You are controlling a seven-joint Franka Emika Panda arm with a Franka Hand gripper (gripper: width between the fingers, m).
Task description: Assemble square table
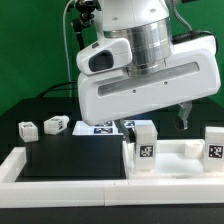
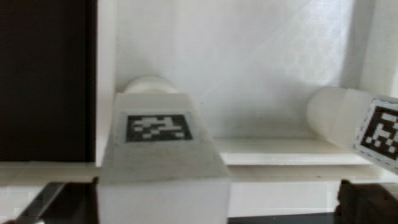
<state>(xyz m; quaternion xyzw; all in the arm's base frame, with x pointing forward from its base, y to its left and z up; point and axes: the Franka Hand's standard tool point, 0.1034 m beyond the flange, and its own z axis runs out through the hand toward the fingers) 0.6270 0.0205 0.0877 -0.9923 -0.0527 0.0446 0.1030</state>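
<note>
The square table top (image 1: 178, 162) lies at the exterior view's right with its rim up. Two white tagged legs stand upright in it: one (image 1: 144, 141) at its near left corner, one (image 1: 213, 143) at its right. Two loose legs (image 1: 28, 129) (image 1: 55, 124) lie at the back left. My gripper (image 1: 155, 122) hangs just above and behind the left standing leg. In the wrist view that leg (image 2: 160, 150) sits between my dark fingertips (image 2: 54, 205), nearer one of them, with a clear gap only on its right side. The gripper (image 2: 210, 208) is open. The other standing leg (image 2: 365, 125) and the top (image 2: 231, 60) also show.
The marker board (image 1: 100, 129) lies behind the black surface (image 1: 70, 158). Long white bars (image 1: 60, 190) edge that surface at the front and left. A green backdrop stands behind. My arm's big white body fills the upper middle of the exterior view.
</note>
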